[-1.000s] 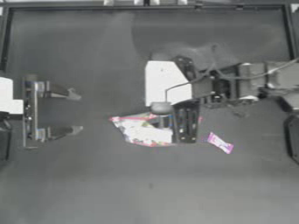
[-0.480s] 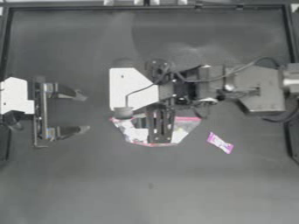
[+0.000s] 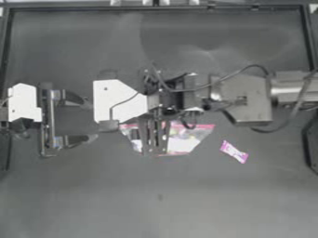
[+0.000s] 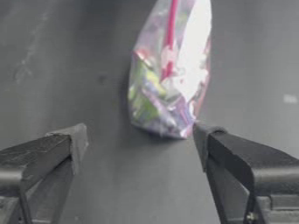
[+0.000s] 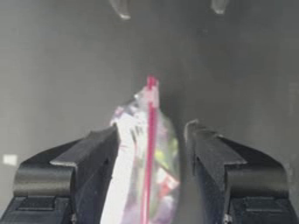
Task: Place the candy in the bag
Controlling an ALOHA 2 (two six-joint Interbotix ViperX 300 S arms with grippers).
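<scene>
Clear plastic with a pink seal strip marks the bag [image 3: 177, 137], which lies near the middle of the dark table [image 3: 155, 200] with white and pink contents showing through. From above, the right arm reaches across from the right, and the right gripper [image 3: 152, 135] sits over the bag's left part. In the right wrist view its two dark jaws stand a little apart on either side of the bag [image 5: 146, 162], with the seal strip running up between them; whether they press the plastic cannot be told. The candy [image 3: 233, 151], a small pink and white wrapped sweet, lies on the table to the right of the bag, apart from it. The left gripper [image 3: 65, 118] waits at the left side, jaws spread wide, facing the bag [image 4: 169, 78].
</scene>
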